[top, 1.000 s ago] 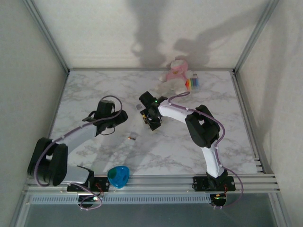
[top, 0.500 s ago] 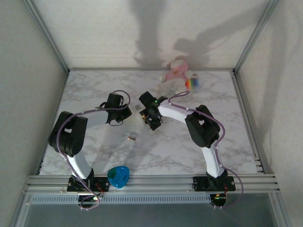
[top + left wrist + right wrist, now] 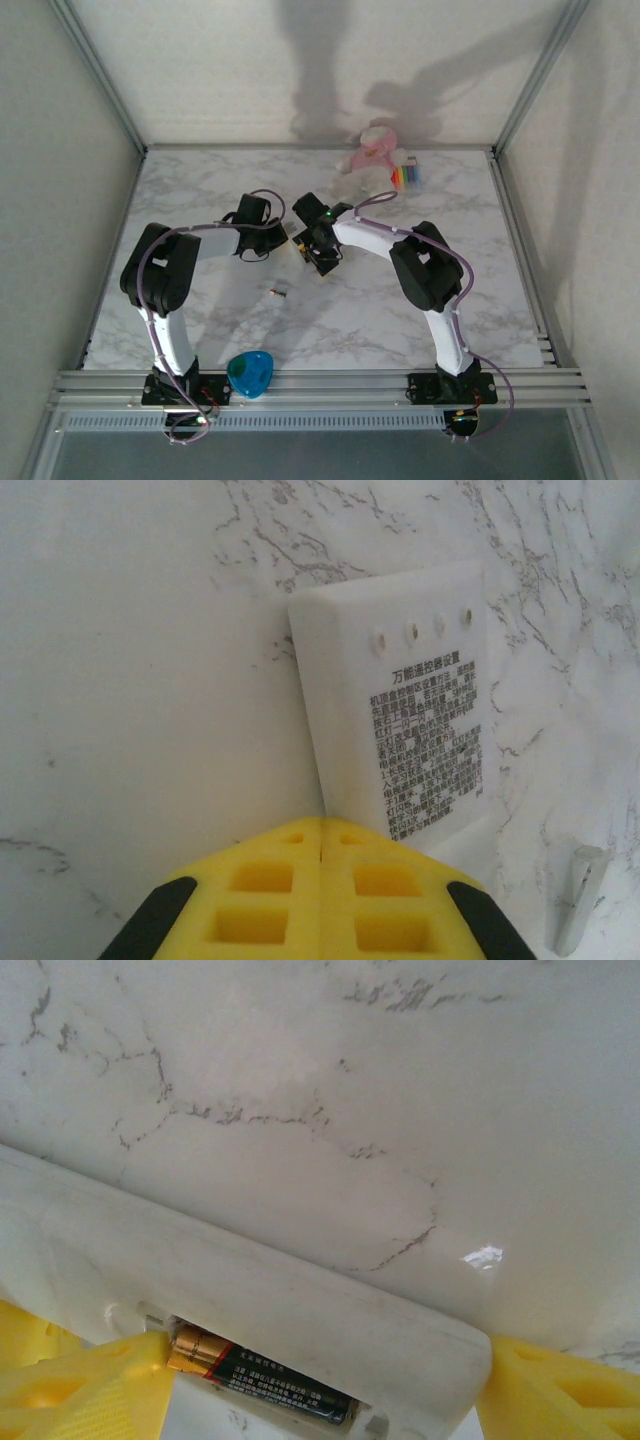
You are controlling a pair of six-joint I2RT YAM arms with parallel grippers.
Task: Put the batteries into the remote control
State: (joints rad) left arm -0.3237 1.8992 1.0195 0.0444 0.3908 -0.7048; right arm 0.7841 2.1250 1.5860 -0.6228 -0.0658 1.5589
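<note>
On my right wrist feed the right tool is clenched across the slim white-grey plastic remote control. One yellow finger sits at the edge of the uncovered battery compartment and the other at the bar's end corner. The remote lies back-up near the middle of the white marble-patterned desk.

In the compartment I see one dark cylindrical battery with an orange-gold end. It lies lengthwise in its slot, gold end toward the left-hand finger. The rest of the recess runs out of frame, so I cannot tell what else it holds.

The left tool is clenched on nothing, its yellow pads meeting at a seam, with the tip right at the remote's other end. From there the remote's back shows a row of four small holes above a block of black printed text.

A slim grey rod lies on the desk just beside that end; I cannot tell what it is.

In the top view a tiny dark cylindrical battery lies alone on the desk, nearer the arm bases and apart from both tools.
</note>
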